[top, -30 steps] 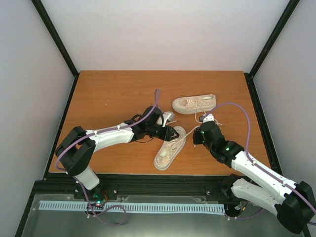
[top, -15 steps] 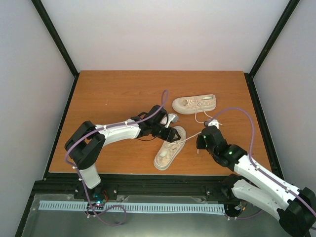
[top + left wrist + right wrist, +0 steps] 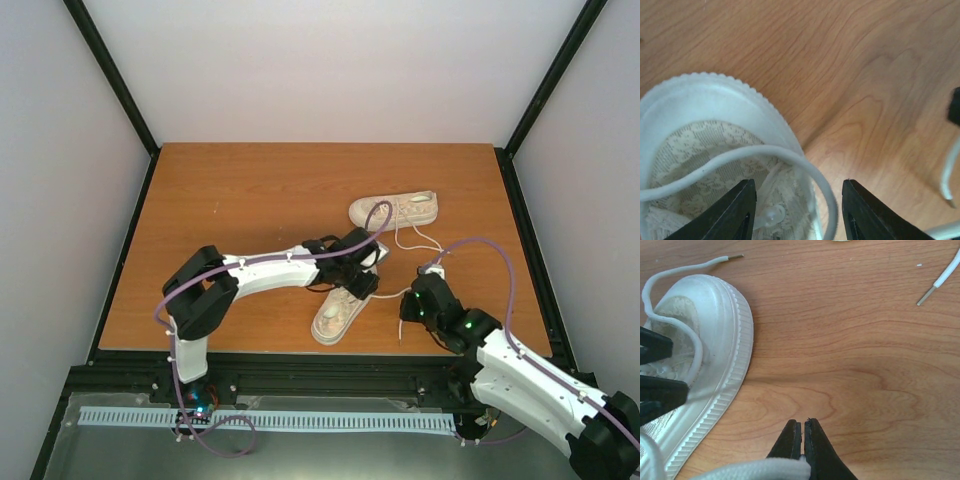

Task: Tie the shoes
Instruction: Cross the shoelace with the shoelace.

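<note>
The near shoe (image 3: 335, 312) lies slantwise close to the near edge of the table (image 3: 230, 200), a little right of the middle, with its rubber toe cap pointing away from the arms. The far shoe (image 3: 395, 210) lies further back and to the right, lengthwise along the far edge. It is only a little apart from the near shoe, and its loose laces (image 3: 410, 238) trail on the wood toward the near edge. The left gripper (image 3: 798, 184) hangs over the toe end of the near shoe. Its fingers stand apart and clamp nothing, and a loop of lace (image 3: 790, 155) curves across the lacy fabric just ahead of them. The right gripper (image 3: 804, 421) sits low over bare wood to the right of that toe cap, its fingers pressed together and pinching a flat white lace (image 3: 755, 471) that runs off toward the shoe. In the right wrist view, one lace end (image 3: 715, 261) rests beyond the toe cap and another lace end (image 3: 940, 280) lies on the table off to the right.
</note>
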